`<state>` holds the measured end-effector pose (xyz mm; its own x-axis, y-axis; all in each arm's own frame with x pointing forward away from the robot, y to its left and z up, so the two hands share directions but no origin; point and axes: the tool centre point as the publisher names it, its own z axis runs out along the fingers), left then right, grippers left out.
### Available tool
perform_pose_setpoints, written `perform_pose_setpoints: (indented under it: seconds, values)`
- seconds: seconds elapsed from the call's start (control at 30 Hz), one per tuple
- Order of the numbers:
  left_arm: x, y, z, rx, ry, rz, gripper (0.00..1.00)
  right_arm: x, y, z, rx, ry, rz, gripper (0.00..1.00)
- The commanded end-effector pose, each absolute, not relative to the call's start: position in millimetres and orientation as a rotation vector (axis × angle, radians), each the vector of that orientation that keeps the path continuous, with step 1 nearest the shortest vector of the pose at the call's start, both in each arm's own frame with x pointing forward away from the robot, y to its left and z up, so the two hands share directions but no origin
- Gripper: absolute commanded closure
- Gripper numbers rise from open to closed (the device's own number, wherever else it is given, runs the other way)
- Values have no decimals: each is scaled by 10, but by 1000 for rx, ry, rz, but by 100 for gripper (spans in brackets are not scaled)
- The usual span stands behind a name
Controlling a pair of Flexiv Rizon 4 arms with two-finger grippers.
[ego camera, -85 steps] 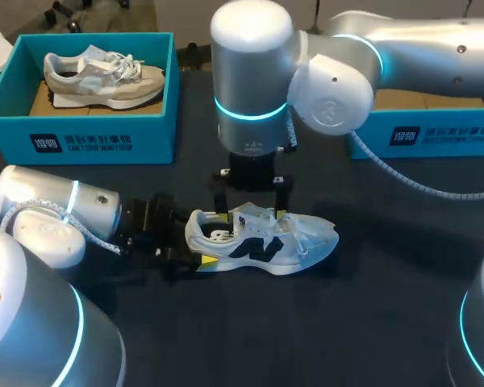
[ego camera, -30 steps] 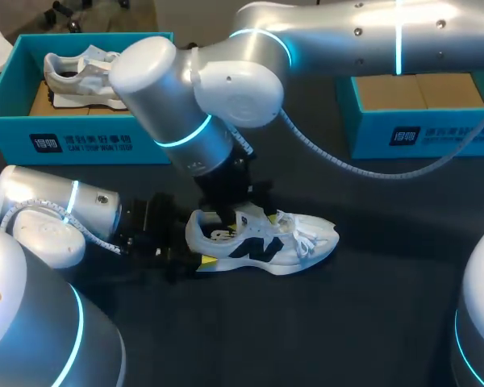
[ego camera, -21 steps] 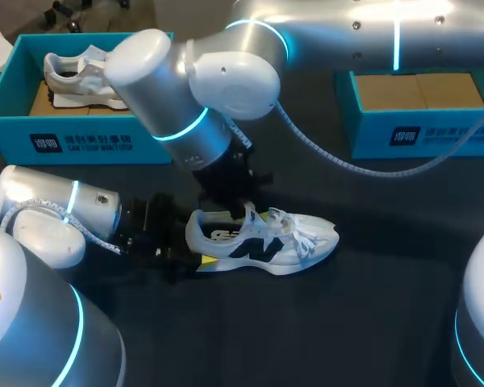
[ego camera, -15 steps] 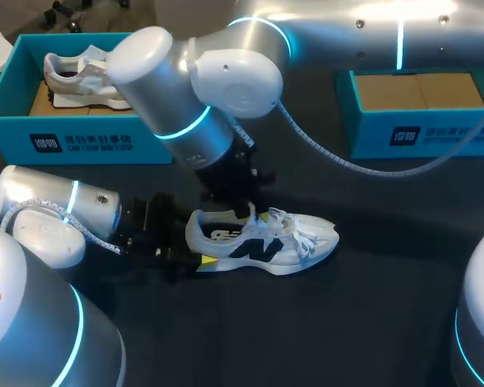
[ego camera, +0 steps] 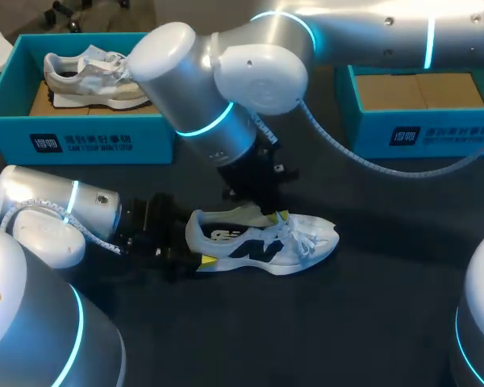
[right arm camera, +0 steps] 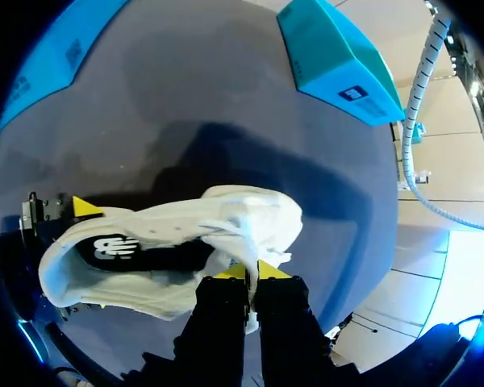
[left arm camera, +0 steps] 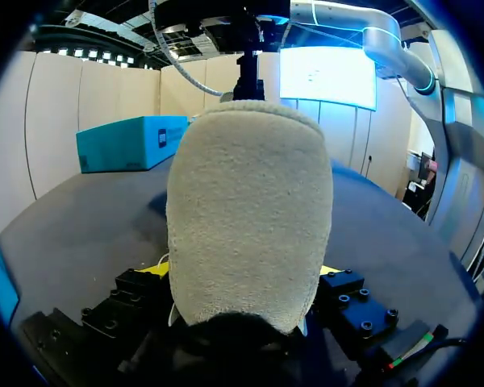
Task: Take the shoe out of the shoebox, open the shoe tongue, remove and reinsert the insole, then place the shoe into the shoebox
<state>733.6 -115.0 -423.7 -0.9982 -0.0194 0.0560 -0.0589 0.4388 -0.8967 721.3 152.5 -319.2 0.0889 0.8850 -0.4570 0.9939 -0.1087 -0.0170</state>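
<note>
Shoe (ego camera: 262, 242) stands on the dark table (ego camera: 371, 314), out of both boxes. Your left gripper (left arm camera: 244, 274) clamps its heel, while your right gripper (right arm camera: 248, 278) pinches the tongue (ego camera: 250, 214), fingers nearly together. Pull too sharply and the thin tongue may slip free, or the shoe may twist in the heel clamp and tip. The cloth-like surface looks grippy. The left box (ego camera: 81, 141), holding a second shoe, and the right box (ego camera: 419, 133) sit near but apart.
</note>
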Motion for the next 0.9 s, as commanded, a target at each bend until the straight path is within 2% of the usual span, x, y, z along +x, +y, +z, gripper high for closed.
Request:
perform_pose_setpoints:
  seconds: [0.03, 0.27, 0.77, 0.83, 0.9]
  values:
    - [7382, -1138, -4290, 72, -2636, 1640, 100, 7156, 1319, -3179, 2185, 1743, -458, 100]
    - [7382, -1138, -4290, 72, -2636, 1640, 100, 7170, 1062, -3208, 2203, 1728, -490, 100]
    - [7382, -1138, -4290, 72, -2636, 1640, 100, 7199, 723, -3691, 2245, 1779, -460, 100]
    - [7382, -1138, -4290, 72, -2636, 1640, 100, 7204, 703, -3742, 2250, 1786, -457, 94]
    - [7382, -1138, -4290, 72, -2636, 1640, 100, 7212, 694, -3770, 2253, 1787, -456, 78]
